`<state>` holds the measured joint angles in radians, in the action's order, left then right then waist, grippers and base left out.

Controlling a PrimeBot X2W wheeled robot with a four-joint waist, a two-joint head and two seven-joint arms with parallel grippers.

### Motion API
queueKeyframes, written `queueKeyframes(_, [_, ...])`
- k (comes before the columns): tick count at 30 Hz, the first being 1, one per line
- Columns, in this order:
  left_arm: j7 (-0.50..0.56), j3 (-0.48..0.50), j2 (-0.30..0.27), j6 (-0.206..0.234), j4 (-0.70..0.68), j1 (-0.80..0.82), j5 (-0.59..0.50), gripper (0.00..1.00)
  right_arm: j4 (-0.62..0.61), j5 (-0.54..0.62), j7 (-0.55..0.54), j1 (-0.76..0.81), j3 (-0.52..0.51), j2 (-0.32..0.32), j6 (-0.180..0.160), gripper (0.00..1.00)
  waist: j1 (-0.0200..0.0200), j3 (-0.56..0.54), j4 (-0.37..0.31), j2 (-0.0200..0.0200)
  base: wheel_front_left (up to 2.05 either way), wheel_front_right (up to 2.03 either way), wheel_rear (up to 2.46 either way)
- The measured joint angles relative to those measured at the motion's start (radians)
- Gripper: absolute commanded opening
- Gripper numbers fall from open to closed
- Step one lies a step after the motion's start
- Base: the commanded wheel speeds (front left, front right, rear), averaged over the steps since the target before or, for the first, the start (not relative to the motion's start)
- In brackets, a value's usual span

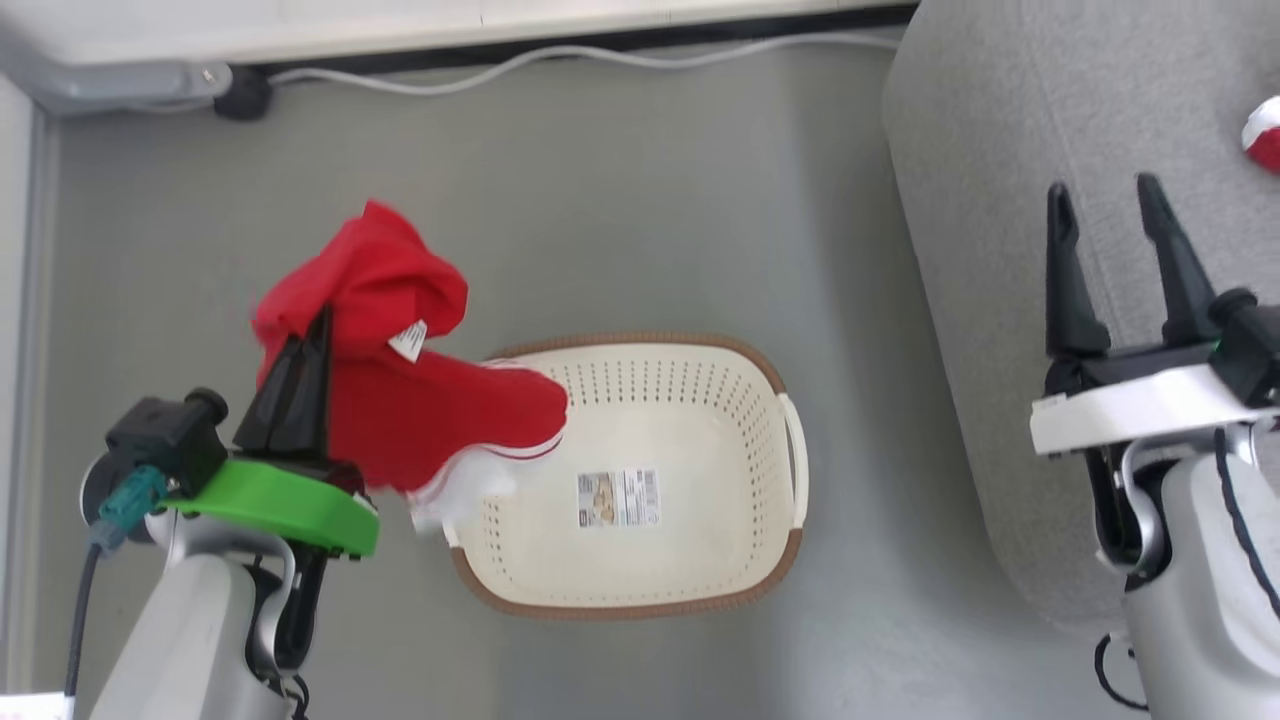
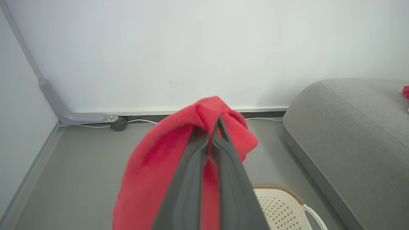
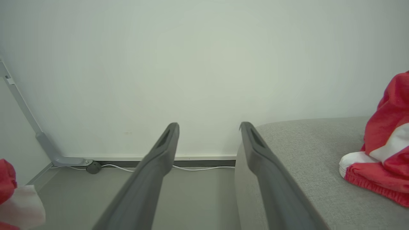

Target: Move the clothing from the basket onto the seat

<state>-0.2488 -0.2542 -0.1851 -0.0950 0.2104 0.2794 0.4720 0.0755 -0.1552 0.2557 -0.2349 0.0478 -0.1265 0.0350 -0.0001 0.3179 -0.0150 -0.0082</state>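
Left gripper (image 1: 318,335) sits at the lower left of the head view, fingers pinched tight on a fold of the red garment (image 1: 400,410). It is a grab from the side, so the cloth bunches around the jaws and hangs loose below, white label (image 1: 408,340) turned up. The white-trimmed tail overlaps the left end of the basket (image 1: 700,345) in mid-frame; whether it touches the rim, I can't tell. The basket floor shows its sticker (image 1: 618,498) in plain sight, so this looks like the last piece coming out. At the lower right, the right gripper (image 1: 1103,190) has its fingers spread wide and holds nothing, parked over the near edge of the seat (image 1: 1000,200), probably to keep out of the way. At the upper right edge a second garment (image 1: 1265,135) lies on the cushion. As for room, bare grey floor (image 1: 650,200) runs between basket and seat, while the wall and a white cable (image 1: 600,55) close off the top. The carry goes left to right, and the dangling tail needs height over the basket rim and the seat's rounded edge, where the right arm crowds the near end.
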Motion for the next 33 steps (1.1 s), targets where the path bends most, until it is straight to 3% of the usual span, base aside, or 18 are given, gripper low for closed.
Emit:
queueKeyframes(20, [0.000,-0.009,0.000,0.022,-0.030,-0.231,0.002,0.00,0.080,0.000,0.000,0.215,0.025,0.008,0.035,1.00,0.0000,-0.289,-0.011,0.0000,0.00,0.00,0.00])
queueKeyframes(33, [0.021,-0.010,-0.018,0.045,-0.126,-0.279,0.006,0.00,0.057,0.003,0.000,0.244,0.057,0.011,0.047,1.00,0.0000,-0.348,-0.031,0.0000,0.00,0.00,0.00])
